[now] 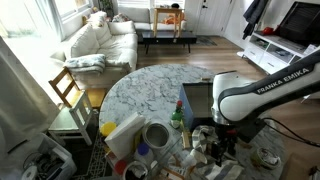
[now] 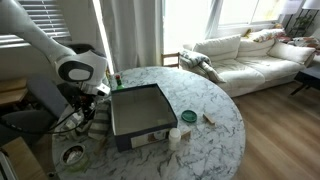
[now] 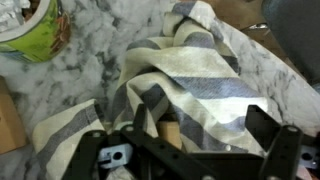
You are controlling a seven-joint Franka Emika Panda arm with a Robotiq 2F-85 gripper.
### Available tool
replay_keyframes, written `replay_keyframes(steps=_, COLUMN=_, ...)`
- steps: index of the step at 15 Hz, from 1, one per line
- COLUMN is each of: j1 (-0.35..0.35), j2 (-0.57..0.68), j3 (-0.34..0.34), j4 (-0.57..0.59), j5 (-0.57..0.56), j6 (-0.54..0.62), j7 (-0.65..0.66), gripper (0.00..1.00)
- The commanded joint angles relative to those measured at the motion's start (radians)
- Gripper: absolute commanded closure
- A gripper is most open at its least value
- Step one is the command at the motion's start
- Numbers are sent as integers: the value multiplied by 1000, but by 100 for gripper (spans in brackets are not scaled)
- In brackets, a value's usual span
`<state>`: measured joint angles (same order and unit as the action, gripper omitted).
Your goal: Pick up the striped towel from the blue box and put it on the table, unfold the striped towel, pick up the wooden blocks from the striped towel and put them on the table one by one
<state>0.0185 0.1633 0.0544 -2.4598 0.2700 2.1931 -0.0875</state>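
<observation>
Green bowl (image 3: 35, 30) at left; centre, the striped towel (image 3: 190, 85) lies rumpled on the marble table (image 3: 100, 40) beside the blue box (image 2: 135, 110) — my gripper (image 3: 178, 138) hovers above it, jaws spread wide, holding nothing.

A white sofa (image 1: 100, 40) stands beyond a wooden chair (image 1: 68, 88).

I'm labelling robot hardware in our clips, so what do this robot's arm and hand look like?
The arm is glossy white, built of rounded links with black bands at the joints. In an exterior view, black FRANKA EMIKA lettering runs along one link. In the wrist view, the hand is a black, angular frame with a small pale plate on it.
</observation>
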Motion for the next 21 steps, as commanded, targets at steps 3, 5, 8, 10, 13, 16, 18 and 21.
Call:
replay_keyframes(steps=3, j1=6, j2=-8, j3=25, j4=-14, j5=81, j6=16, j7=-16, gripper=0)
replay_keyframes(steps=5, j1=8, j2=-3, j3=32, j4=-20, j5=99, j6=55, j7=-27, gripper=0)
replay_keyframes(steps=8, j1=17, j2=-1, j3=33, j4=-29, j5=67, j6=113, j7=-10, gripper=0)
replay_keyframes(steps=10, j1=19, j2=-3, j3=29, j4=-35, j5=46, j6=141, j7=0, gripper=0)
replay_keyframes(steps=13, j1=19, j2=3, j3=25, j4=-39, j5=26, j6=162, j7=10, gripper=0)
replay_keyframes(steps=16, j1=20, j2=13, j3=24, j4=-46, j5=8, j6=179, j7=20, gripper=0)
replay_keyframes(steps=18, j1=23, j2=20, j3=20, j4=-52, j5=-22, j6=193, j7=39, gripper=0)
replay_keyframes(steps=21, j1=19, j2=19, j3=21, j4=-56, j5=-34, j6=211, j7=43, gripper=8)
